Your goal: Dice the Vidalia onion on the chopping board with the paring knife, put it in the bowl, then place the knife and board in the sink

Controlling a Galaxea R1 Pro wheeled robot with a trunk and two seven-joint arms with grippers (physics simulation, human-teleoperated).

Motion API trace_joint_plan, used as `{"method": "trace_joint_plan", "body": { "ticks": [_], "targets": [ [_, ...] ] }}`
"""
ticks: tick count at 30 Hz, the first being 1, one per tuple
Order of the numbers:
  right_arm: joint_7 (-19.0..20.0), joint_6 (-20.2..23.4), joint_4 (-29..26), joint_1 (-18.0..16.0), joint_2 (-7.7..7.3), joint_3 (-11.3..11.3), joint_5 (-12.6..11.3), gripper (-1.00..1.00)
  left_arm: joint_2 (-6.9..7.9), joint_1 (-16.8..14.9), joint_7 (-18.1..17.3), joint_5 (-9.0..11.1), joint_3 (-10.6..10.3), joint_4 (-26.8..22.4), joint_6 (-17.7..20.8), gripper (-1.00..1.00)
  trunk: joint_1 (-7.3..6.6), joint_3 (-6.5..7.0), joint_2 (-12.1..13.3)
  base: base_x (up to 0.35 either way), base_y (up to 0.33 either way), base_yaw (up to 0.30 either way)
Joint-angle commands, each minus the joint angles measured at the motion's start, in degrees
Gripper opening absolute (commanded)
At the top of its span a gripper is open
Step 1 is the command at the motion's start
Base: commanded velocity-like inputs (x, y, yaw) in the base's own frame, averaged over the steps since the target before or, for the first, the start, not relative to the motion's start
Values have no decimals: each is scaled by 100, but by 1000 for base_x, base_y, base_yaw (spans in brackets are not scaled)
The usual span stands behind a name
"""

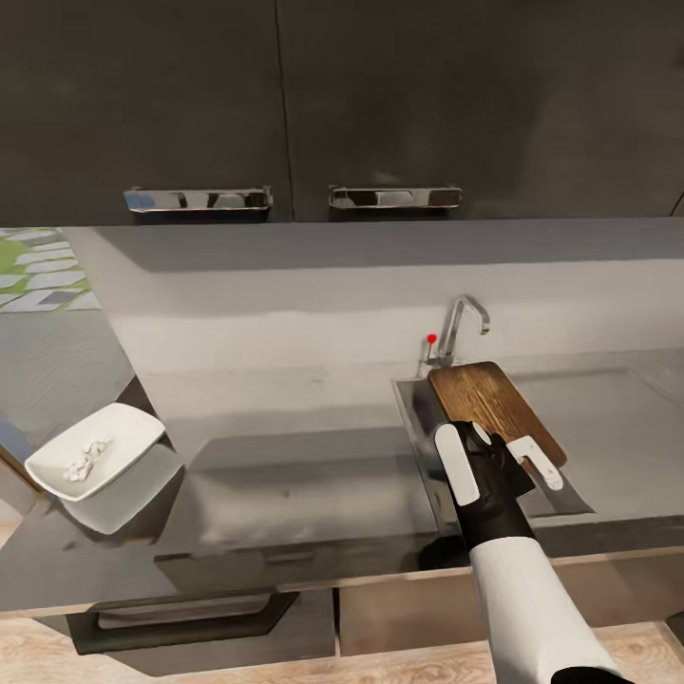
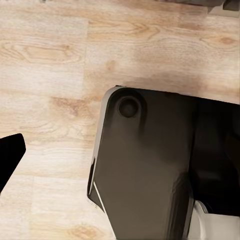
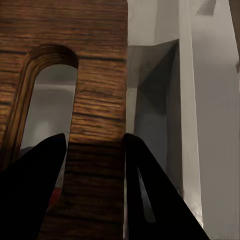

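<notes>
My right gripper (image 1: 499, 458) is shut on the slotted end of the brown chopping board (image 1: 492, 404), which tilts over the sink (image 1: 415, 418) with its far end near the tap (image 1: 458, 326). In the right wrist view the two dark fingers (image 3: 150, 190) clamp the board (image 3: 97, 100) beside its slot hole, with the sink's grey walls (image 3: 155, 100) behind. The white bowl (image 1: 119, 432) sits at the left end of the countertop (image 1: 313, 475) and holds pale diced onion pieces (image 1: 85, 459). The paring knife is hidden. One dark fingertip (image 2: 10, 160) of my left gripper hangs over the floor.
Dark wall cabinets with chrome handles (image 1: 198, 199) hang above the grey backsplash. The sink's flat drainboard (image 1: 617, 427) stretches right of the board. Below the left wrist lie the light wooden floor (image 2: 50, 65) and the robot's dark base (image 2: 150, 170).
</notes>
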Motion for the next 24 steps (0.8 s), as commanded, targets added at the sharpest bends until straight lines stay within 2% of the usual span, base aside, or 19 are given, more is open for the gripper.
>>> {"method": "trace_joint_plan", "body": {
  "ticks": [1, 6, 24],
  "targets": [
    [-17, 38, -7, -5, 4, -9, -13, -100, -1, 2, -32, 42, 7, -7, -1, 100, 5, -19, -12, 191, 0, 0],
    [-9, 39, 2, -5, 4, -12, -22, -100, -1, 2, -34, 42, 7, -4, -1, 100, 5, -65, -12, 89, 0, 0],
    [6, 39, 133, -5, 4, -11, -31, -100, -1, 3, -35, 42, 7, -5, -1, 100, 5, -229, -12, 3, 0, 0]
  ]
}}
